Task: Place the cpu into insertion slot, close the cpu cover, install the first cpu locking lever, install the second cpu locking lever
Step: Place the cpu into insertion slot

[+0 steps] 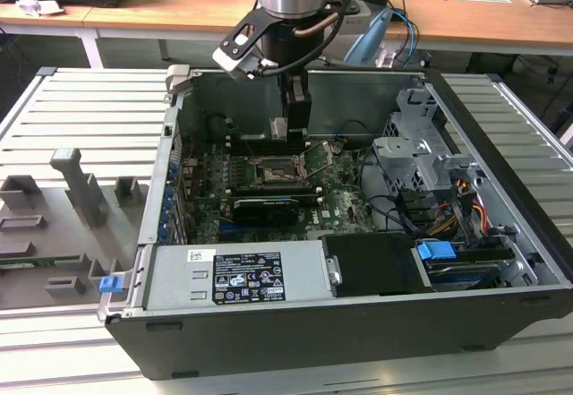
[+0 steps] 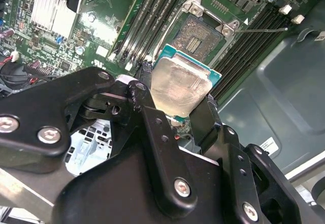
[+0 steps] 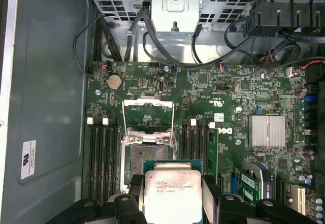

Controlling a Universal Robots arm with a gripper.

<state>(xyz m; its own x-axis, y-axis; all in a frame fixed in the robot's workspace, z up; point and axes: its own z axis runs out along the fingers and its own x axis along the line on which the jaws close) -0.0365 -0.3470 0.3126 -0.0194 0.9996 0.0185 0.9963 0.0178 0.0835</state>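
Cpu (image 2: 182, 84) within grip of pincer (image 2: 175, 102)

Lab or workshop: opened computer case (image 1: 313, 341) on slatted metal workbench (image 1: 98, 108), wooden desks (image 1: 161, 5) with papers behind.

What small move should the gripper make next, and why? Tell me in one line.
Probably ease the cpu, clamped in the gripper, down toward the insertion slot: the slot lies bare, the cpu cover stands flipped open, and the chip hangs above the board, not yet seated.
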